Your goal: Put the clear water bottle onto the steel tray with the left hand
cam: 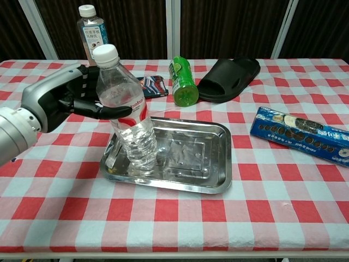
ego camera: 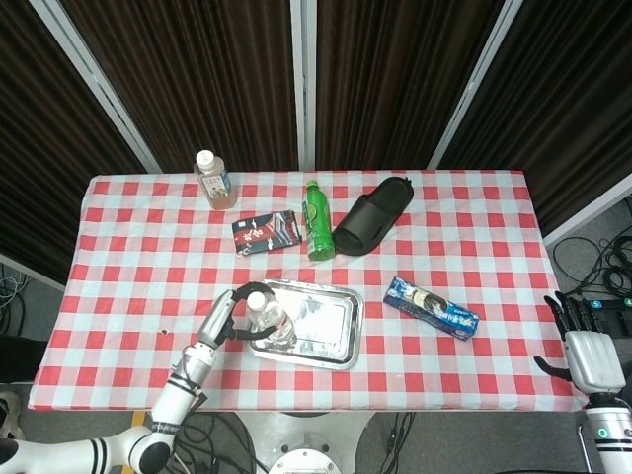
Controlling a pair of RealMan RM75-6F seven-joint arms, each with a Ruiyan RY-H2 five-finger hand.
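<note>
The clear water bottle (cam: pixel 127 117) with a white cap and red label stands upright at the left end of the steel tray (cam: pixel 205 167), its base touching the tray floor. My left hand (cam: pixel 68 100) grips it around the label from the left, fingers wrapped over the bottle. The head view shows the same bottle (ego camera: pixel 265 315) on the tray (ego camera: pixel 331 326) with the left hand (ego camera: pixel 221 317) beside it. My right hand (ego camera: pixel 589 348) hangs off the table's right edge, fingers apart, holding nothing.
A green bottle (cam: pixel 182 82) and a black slipper (cam: pixel 230 75) lie behind the tray. A small dark packet (cam: pixel 151 86) is behind the left hand, a tea bottle (cam: pixel 90 28) stands at the back left, and a blue biscuit pack (cam: pixel 300 134) lies right.
</note>
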